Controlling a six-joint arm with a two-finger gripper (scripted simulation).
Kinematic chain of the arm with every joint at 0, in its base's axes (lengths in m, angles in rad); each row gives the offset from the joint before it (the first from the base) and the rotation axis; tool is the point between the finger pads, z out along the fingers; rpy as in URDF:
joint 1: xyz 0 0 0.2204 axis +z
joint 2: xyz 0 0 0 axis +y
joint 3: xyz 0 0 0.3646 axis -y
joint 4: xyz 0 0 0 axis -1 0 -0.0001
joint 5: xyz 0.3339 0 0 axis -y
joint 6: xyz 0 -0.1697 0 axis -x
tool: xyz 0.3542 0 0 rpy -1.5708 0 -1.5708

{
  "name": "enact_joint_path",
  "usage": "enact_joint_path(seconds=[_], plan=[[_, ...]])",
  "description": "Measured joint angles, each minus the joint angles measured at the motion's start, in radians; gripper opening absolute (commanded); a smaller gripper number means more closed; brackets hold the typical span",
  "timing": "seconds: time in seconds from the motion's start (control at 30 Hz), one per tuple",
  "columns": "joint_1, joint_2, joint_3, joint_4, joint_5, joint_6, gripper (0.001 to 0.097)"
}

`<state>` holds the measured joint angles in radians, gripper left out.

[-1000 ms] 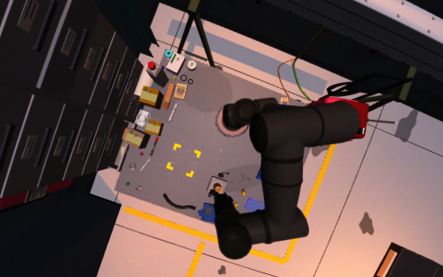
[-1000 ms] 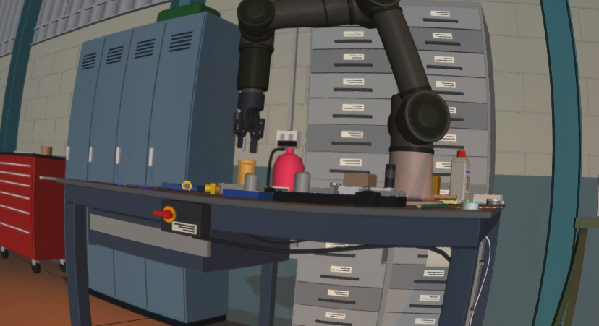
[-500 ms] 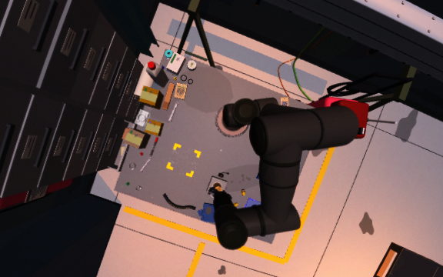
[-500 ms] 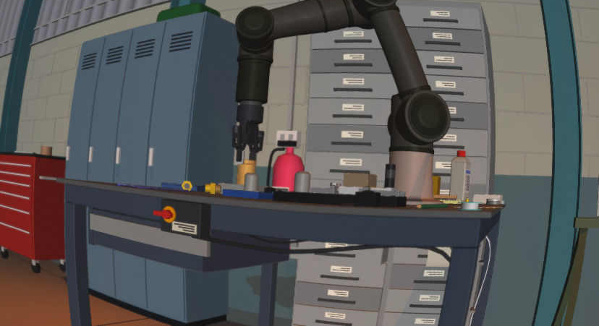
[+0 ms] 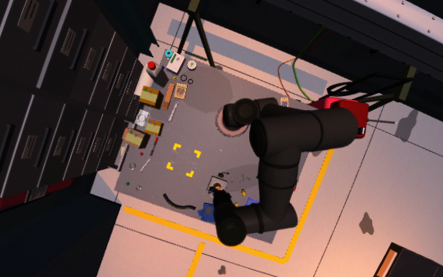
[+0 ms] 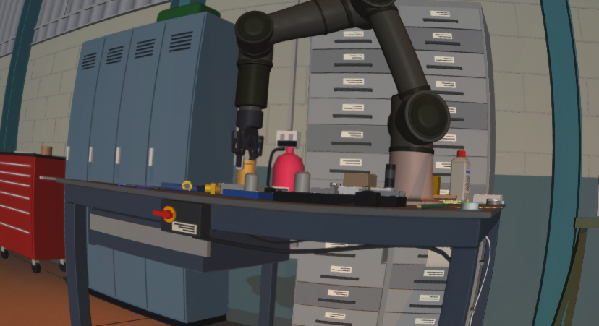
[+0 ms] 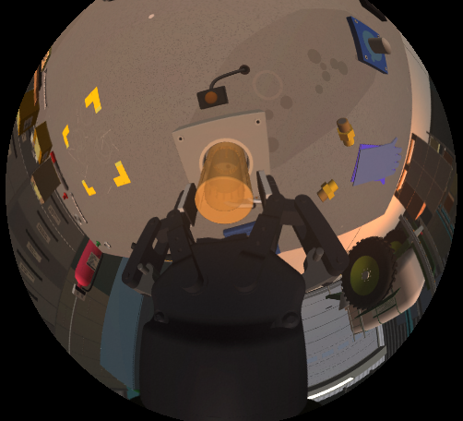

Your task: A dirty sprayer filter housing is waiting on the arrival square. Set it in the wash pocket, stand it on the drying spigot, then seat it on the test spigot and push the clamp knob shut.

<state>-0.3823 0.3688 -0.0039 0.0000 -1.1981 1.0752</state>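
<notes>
My gripper point(image 7: 225, 193) hangs open around the top of the orange, translucent filter housing point(image 7: 224, 178), which stands upright in the round hole of a pale square plate point(image 7: 223, 144) near the bench's front edge. From the second side camera the gripper point(image 6: 248, 156) is straight above the housing point(image 6: 247, 171). The arrival square point(image 5: 183, 159), marked by yellow corners, is empty and lies further in on the bench. A blue plate with a grey spigot point(image 7: 372, 46) sits to the right. A small black box with an orange knob point(image 7: 212, 97) lies just beyond the pale plate.
The grey drawer cabinet point(image 6: 394, 114) stands behind the bench, with blue lockers point(image 6: 146, 93) to its left. A red extinguisher point(image 6: 288, 167) stands behind the bench. Two brass fittings point(image 7: 335, 160) and a purple cloth point(image 7: 376, 164) lie to the right. Boxes and tools line the bench's far side point(image 5: 148, 115).
</notes>
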Motion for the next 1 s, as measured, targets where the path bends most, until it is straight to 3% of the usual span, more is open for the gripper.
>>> enact_joint_path(seconds=[0.37, 1.0], plan=[[0.0, 0.0, 0.0, 0.0, 0.001, 0.0, 0.07], [0.0, 0.0, 0.0, 0.0, 0.001, 0.0, 0.0325]])
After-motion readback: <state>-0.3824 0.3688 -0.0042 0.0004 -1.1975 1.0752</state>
